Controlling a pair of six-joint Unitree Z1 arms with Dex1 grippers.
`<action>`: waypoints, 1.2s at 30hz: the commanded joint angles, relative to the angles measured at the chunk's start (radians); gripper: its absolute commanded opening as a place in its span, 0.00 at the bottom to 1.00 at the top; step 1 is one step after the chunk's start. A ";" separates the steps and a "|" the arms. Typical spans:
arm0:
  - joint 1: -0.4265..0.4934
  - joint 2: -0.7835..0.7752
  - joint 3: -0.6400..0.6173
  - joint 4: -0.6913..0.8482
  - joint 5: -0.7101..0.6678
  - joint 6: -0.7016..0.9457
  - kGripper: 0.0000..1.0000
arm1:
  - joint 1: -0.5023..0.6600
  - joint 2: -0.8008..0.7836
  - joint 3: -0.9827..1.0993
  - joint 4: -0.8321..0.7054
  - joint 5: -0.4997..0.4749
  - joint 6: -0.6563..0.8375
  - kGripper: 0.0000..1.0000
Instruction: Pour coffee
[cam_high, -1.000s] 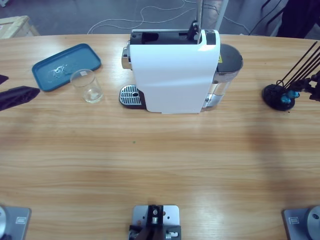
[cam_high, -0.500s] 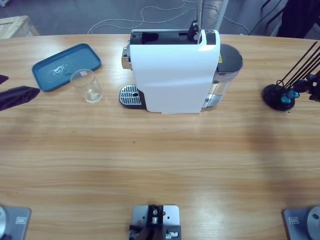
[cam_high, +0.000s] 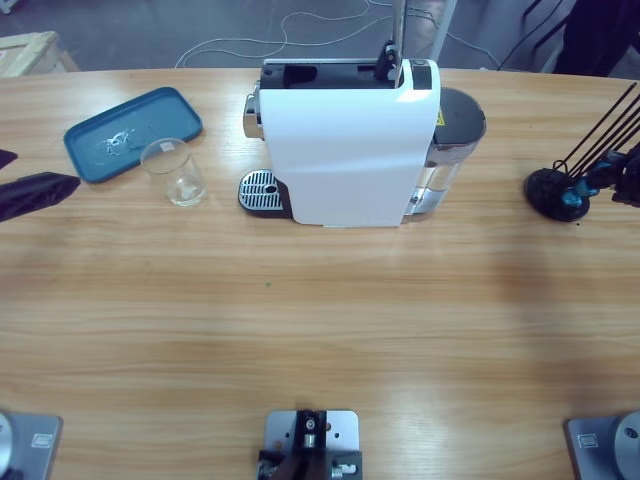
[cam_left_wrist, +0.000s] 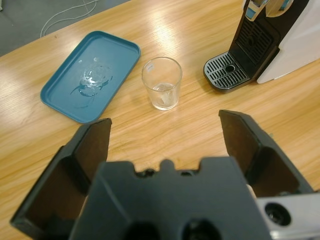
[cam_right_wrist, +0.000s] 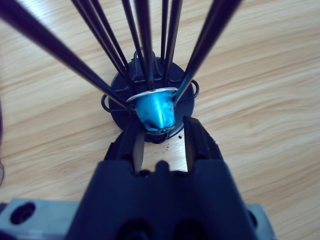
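Note:
No coffee shows; the clear glass (cam_high: 175, 172) (cam_left_wrist: 161, 90) stands empty left of the white coffee machine (cam_high: 350, 150) and its drip grille (cam_high: 262, 190) (cam_left_wrist: 227, 77). My left gripper (cam_high: 35, 192) (cam_left_wrist: 165, 125) hovers open at the table's left edge, facing the glass from a distance. At the far right stands a black capsule holder (cam_high: 555, 190) (cam_right_wrist: 150, 107) with long thin rods. My right gripper (cam_high: 630, 175) (cam_right_wrist: 162, 137) is open at the lower end of a teal capsule (cam_right_wrist: 156, 114) whose silver rim still sits between the rods.
A blue tray (cam_high: 132, 133) (cam_left_wrist: 90, 75) with a few drops of water lies behind the glass to its left. The machine's dark water tank (cam_high: 455, 135) sticks out on its right. Cables trail on the floor beyond the table's far edge.
In the high view my right gripper has drawn slightly toward the right edge beside the capsule holder. The left gripper, glass and machine have not moved.

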 joint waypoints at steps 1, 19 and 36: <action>-0.005 0.022 0.035 -0.016 0.009 0.008 0.93 | -0.010 0.035 0.028 -0.010 -0.017 0.011 0.17; -0.005 0.025 0.035 -0.019 0.009 0.008 0.93 | 0.005 -0.147 -0.012 0.053 -0.008 -0.013 0.00; -0.005 0.029 0.035 -0.019 0.009 0.007 0.93 | 0.134 -0.370 -0.440 0.545 0.017 -0.189 0.00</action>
